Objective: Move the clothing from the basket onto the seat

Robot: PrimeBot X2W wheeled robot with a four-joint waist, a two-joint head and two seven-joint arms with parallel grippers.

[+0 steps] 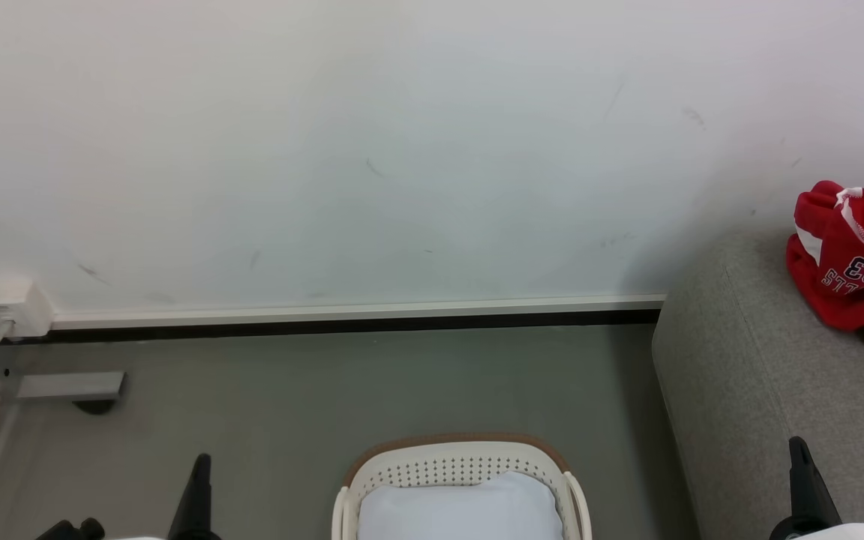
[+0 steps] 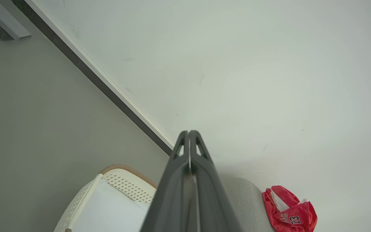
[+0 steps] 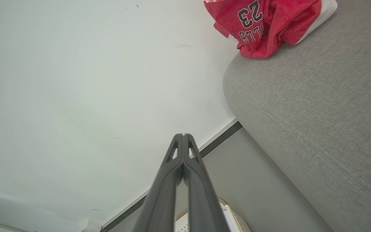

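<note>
Mostly pale wall (image 1: 402,150) across the upper part of the head view, scuffed here and there, ending below in a white strip and a dark line where it meets the grey floor (image 1: 372,382).

Next in size, at the right: grey fabric seat (image 1: 747,390), rounded at the corner, set against the wall. Carries the clothing (image 1: 852,262) on its top, close to the wall: a red jersey crumpled in a heap, white bands showing, "23" and part of the lettering readable upside down. Lies wholly on the seat, well apart from the basket (image 1: 462,469).

At the bottom middle, on the floor near the seat: the cream perforated basket with its brown rim, cut off by the picture's edge. Holds a plain pale blue-white cloth (image 1: 462,510), which covers the visible part of the inside.

Lower left, beside the basket and above the floor: left gripper (image 1: 201,461), dark fingers pointing up. Pressed together tip to tip in the left wrist view, with nothing between them. Lower right, in front of the seat's side: right gripper (image 1: 799,446). Likewise closed tight in the right wrist view, gripping nothing, touching neither seat nor jersey.

Far left on the floor: short grey metal foot (image 1: 72,386). Just above it, at the base of the wall: small white box (image 1: 8,307).
</note>
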